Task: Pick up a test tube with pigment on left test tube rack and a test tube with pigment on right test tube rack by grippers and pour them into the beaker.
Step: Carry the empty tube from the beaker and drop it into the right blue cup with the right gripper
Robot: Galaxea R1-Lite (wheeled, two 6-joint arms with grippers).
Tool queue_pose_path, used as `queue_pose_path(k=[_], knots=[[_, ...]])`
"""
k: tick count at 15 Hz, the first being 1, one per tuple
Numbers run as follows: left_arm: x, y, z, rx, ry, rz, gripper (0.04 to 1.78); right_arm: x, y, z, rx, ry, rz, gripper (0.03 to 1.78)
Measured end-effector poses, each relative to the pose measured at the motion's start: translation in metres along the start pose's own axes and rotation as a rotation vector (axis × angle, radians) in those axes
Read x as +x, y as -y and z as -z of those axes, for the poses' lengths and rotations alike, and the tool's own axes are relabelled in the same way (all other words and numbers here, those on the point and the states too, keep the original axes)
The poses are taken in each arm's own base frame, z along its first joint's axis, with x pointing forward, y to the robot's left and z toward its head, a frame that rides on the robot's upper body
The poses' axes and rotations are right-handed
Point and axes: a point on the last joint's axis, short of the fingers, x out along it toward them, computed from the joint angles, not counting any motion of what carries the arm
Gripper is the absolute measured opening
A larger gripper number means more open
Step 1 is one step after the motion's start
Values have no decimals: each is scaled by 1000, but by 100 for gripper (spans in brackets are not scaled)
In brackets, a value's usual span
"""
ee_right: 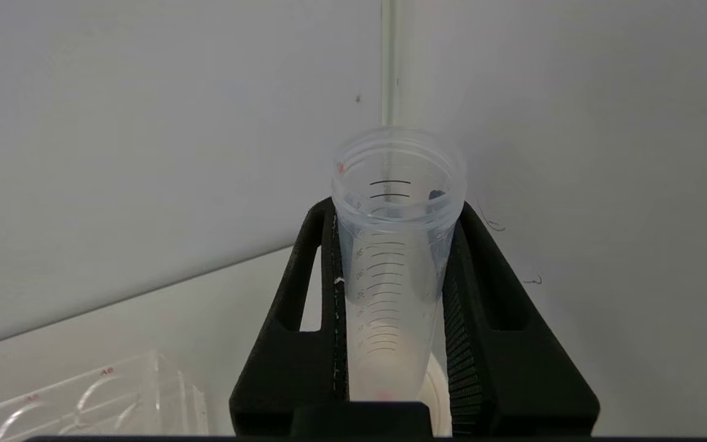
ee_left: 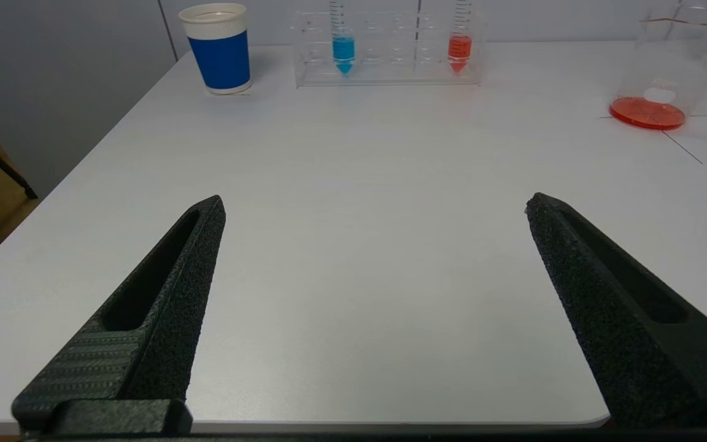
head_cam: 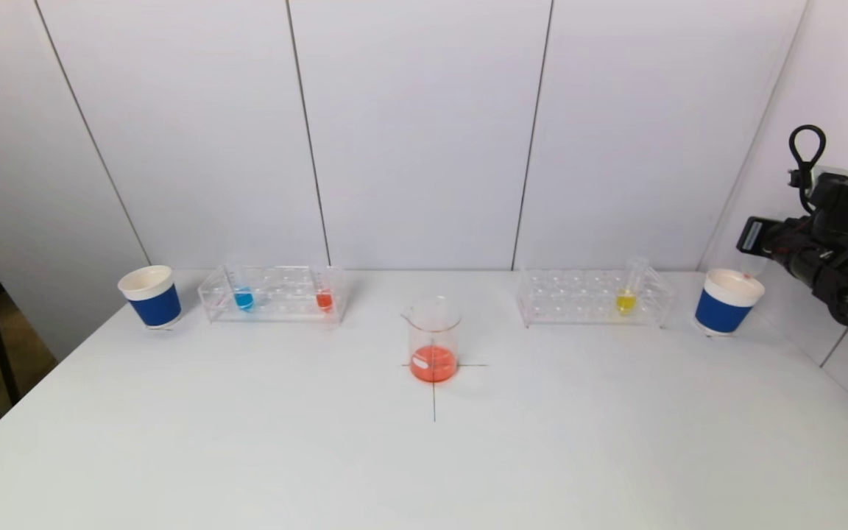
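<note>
The right claw (ee_right: 393, 294) is gripping a seemingly emptied test tube (ee_right: 396, 245) above the right blue cup (head_cam: 726, 300), the beaker (head_cam: 433, 340) is already holding orange pigment, and the wide-open, empty left claw (ee_left: 375, 209) is hovering over the bench (ee_left: 353, 245), leaving its tube unpicked.

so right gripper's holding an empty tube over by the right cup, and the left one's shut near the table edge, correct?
Not quite: the left gripper is open, its fingers spread wide over the table in the left wrist view. The right gripper does hold an empty tube.
</note>
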Motion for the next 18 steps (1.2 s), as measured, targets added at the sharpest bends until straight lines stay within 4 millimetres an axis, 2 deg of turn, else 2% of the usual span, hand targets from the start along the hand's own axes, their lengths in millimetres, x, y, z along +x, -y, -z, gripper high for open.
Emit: queue_pose_path(k=[10, 18], knots=[[0, 0, 0, 0, 0, 0, 172, 5, 6, 38, -1, -40, -23, 50], [0, 0, 0, 0, 0, 0, 172, 5, 6, 46, -5, -64, -23, 50]])
